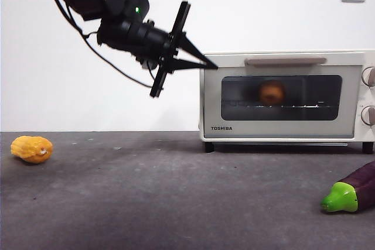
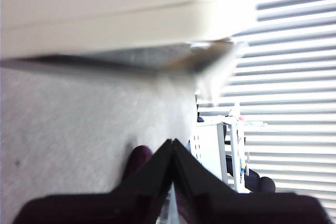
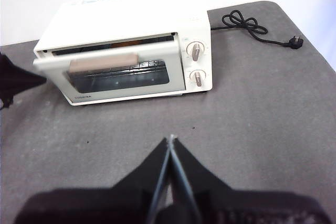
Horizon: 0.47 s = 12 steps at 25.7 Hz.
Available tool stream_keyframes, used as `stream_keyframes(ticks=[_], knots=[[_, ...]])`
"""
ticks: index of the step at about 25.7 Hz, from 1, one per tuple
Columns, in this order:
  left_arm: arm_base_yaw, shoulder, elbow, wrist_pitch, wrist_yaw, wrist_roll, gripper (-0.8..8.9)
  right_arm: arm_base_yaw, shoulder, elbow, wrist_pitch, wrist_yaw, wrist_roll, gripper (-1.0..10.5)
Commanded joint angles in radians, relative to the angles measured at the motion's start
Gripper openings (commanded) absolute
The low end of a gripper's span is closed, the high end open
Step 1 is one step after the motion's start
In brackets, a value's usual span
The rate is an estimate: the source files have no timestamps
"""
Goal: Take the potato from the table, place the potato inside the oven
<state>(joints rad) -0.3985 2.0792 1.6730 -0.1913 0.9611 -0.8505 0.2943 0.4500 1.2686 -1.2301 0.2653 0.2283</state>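
The potato sits inside the oven, seen dimly through the dark glass of the door, resting on the wire rack about mid-width; the door looks all but closed in the front view, though the right wrist view shows a thin gap along its top edge under the beige handle. The oven stands on the desk, its two knobs at the far end from the left gripper; that gripper hangs in the air at the oven's upper corner, its jaws pressed together to a point and empty, the tip touching or just beside the door's edge. The right gripper hovers above the desk in front of the oven, well apart from it, jaws likewise closed on nothing. A yellow-orange gourd lies far out to one side; an eggplant lies near the opposite edge; a black power cord trails behind the oven.
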Motion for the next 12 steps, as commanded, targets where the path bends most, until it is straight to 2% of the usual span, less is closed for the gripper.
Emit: stream_keyframes(ticks=[1, 7, 12], knots=[[0.0, 0.006, 0.011, 0.005, 0.008, -0.003, -0.06, 0.001, -0.005, 0.004, 0.01, 0.005, 0.007, 0.0], [-0.002, 0.006, 0.012, 0.002, 0.037, 0.0, -0.06, 0.001, -0.005, 0.004, 0.009, 0.005, 0.007, 0.0], [-0.007, -0.033, 0.012, -0.042, 0.109, 0.095, -0.05, 0.001, -0.003, 0.004, 0.008, 0.002, 0.008, 0.0]])
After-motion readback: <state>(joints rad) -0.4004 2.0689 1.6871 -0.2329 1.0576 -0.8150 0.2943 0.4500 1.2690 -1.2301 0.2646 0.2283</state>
